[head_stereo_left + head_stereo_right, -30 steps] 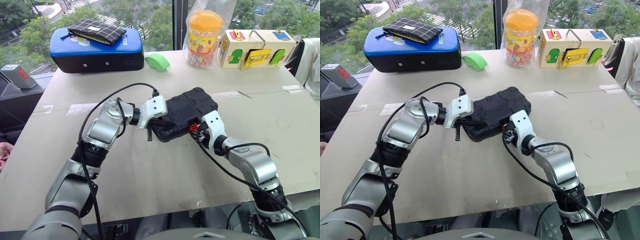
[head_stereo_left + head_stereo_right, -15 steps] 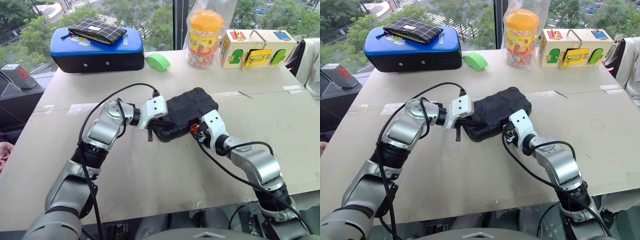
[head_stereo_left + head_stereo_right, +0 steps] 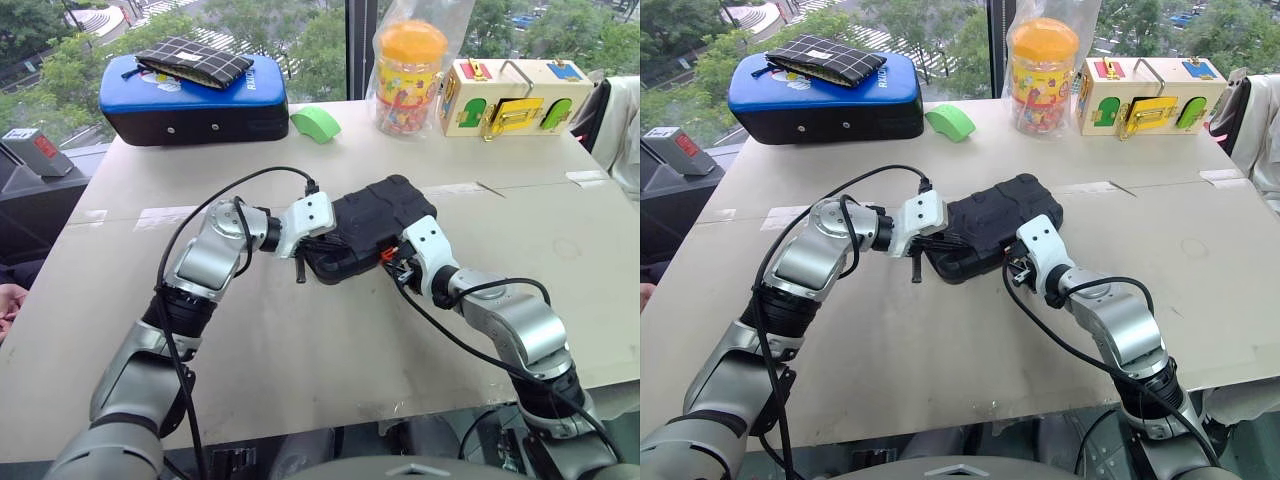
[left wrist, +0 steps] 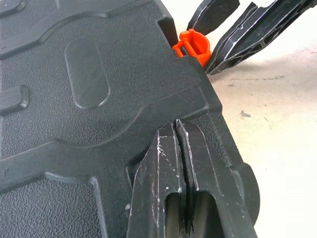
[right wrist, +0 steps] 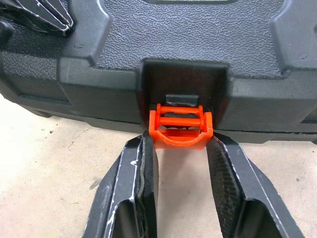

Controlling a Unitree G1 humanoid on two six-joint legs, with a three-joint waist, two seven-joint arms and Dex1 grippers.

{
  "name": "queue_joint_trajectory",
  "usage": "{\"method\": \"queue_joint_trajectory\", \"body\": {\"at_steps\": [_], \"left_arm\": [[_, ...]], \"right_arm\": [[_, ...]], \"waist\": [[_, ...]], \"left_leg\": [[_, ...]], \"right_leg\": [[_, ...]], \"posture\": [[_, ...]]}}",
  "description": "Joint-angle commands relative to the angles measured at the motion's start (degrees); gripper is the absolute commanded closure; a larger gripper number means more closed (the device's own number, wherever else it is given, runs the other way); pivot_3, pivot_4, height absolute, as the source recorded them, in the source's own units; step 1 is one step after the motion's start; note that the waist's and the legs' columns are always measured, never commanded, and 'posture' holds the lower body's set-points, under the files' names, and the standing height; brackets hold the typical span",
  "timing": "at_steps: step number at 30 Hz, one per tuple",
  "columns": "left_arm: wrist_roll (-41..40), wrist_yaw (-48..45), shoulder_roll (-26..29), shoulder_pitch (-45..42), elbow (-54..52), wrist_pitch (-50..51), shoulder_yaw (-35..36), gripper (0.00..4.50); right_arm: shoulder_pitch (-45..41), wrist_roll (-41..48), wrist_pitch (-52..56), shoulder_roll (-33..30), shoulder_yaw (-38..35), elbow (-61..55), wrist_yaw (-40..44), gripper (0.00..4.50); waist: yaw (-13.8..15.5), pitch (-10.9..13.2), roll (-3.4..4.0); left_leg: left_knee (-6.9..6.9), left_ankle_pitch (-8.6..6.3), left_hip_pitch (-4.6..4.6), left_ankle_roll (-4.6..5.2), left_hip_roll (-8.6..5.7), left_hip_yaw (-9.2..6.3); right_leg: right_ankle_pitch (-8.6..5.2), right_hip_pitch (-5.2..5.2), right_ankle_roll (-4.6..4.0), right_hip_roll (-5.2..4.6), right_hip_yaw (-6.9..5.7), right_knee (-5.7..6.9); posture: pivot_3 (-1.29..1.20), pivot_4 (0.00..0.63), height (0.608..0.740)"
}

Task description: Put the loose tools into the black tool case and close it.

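The black tool case (image 3: 370,228) lies with its lid down in the middle of the surface (image 3: 300,350), its orange latch (image 5: 181,128) on the near edge, not yet snapped up. The right claw (image 5: 181,163) has the latch between its partly parted fingers, touching its sides. The left claw (image 4: 181,163), fingers pressed together and holding nothing, bears down on the lid near the case's left corner.

The likely trouble is the latch slipping from that shallow pinch before it catches. If the left claw's pressure eases, the case could also skid away from the latch, leaving the lid unlocked.
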Motion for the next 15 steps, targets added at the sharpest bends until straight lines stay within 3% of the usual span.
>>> {"method": "queue_joint_trajectory", "body": {"at_steps": [1, 5, 10, 14, 15], "left_arm": [[1.9, -0.9, 0.0, 2.6, 1.7, 1.8, -3.9, 4.5], [1.8, -0.6, -0.1, 2.9, 1.4, 2.1, -3.9, 4.5], [1.8, -0.3, -0.2, 3.0, 1.4, 2.1, -3.9, 4.5], [1.8, -0.1, -0.3, 3.1, 1.3, 2.2, -3.9, 4.5], [1.9, -0.1, -0.4, 3.1, 1.3, 2.2, -3.9, 4.5]], "right_arm": [[-2.5, 1.5, -1.0, 1.1, -1.3, -3.2, 0.7, 2.64], [-2.3, 1.8, 0.2, -0.1, -1.5, -3.8, 0.8, 0.95], [-0.9, 4.6, 6.6, -2.9, -5.6, -8.7, 1.8, 0.95], [0.5, 5.9, 11.5, -4.6, -7.8, -11.5, 1.5, 2.06], [1.0, 6.2, 12.3, -4.9, -8.1, -12.0, 1.5, 2.71]], "waist": [[0.0, 0.0, 0.0], [0.0, 0.0, -0.01], [0.1, 0.0, -0.01], [0.1, 0.0, -0.01], [0.1, 0.0, -0.01]], "left_leg": [[0.0, 0.0, 0.0, 0.0, 0.0, 0.0], [0.0, 0.0, 0.01, 0.01, 0.0, 0.0], [0.02, 0.0, 0.0, 0.01, -0.01, -0.01], [0.0, -0.01, 0.0, 0.02, -0.01, -0.01], [0.0, -0.01, 0.01, 0.02, -0.01, -0.01]], "right_leg": [[0.0, 0.0, 0.0, 0.0, 0.0, 0.0], [0.0, 0.0, 0.0, 0.0, 0.0, 0.0], [0.0, 0.01, 0.0, -0.01, -0.01, 0.01], [0.0, 0.01, 0.0, -0.06, -0.01, 0.0], [0.0, 0.01, 0.0, -0.1, -0.01, 0.0]], "posture": [[0.0, 0.15, 0.74], [0.0, 0.15, 0.74], [0.0, 0.15, 0.74], [0.0, 0.15, 0.74], [0.0, 0.15, 0.74]]}}
